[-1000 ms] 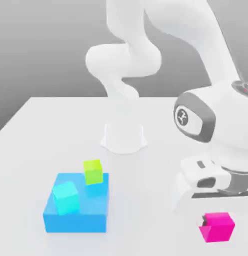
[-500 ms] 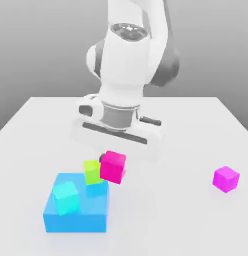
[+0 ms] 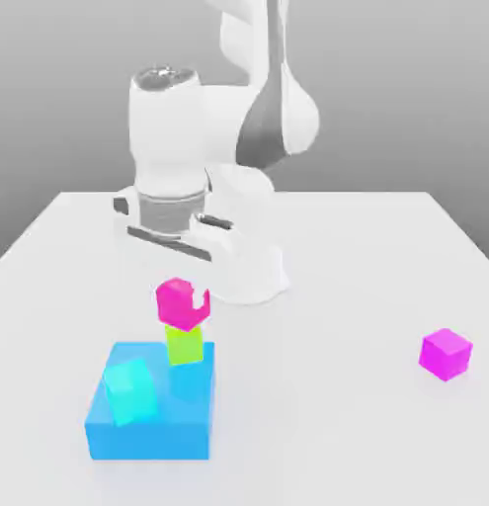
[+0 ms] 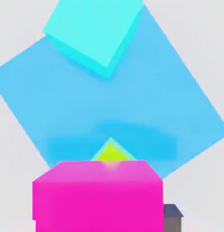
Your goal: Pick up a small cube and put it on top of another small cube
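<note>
Since 0.5 s ago, we see the hot-pink cube [image 3: 181, 302] carried from beside the lime cube [image 3: 185, 344] to directly on top of it, under the gripper [image 3: 184, 294]. Whether the fingers clamp it or have let go, we cannot tell. Below the gripper lie the blue block [image 3: 149, 420] and turquoise cube [image 3: 128, 389]; the magenta-violet cube [image 3: 446, 354] sits well apart.
</note>
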You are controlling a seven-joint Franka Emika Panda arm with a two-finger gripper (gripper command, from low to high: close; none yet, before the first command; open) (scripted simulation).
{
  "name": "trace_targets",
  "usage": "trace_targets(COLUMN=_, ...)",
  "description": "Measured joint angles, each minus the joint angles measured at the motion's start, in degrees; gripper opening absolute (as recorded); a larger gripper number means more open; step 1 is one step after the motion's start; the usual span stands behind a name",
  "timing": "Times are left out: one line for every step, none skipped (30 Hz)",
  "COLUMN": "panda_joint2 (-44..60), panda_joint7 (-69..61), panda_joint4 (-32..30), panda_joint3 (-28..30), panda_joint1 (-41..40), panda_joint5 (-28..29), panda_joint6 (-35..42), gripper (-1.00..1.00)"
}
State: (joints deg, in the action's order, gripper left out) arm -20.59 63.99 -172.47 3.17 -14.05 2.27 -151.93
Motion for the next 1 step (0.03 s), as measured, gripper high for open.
trace_targets(panda_joint2=0.0, panda_joint7=0.0, panda_joint4=0.0, panda_joint3=0.0, panda_joint1=0.0, panda_joint5=0.0, panda_joint6=0.0, gripper=1.0)
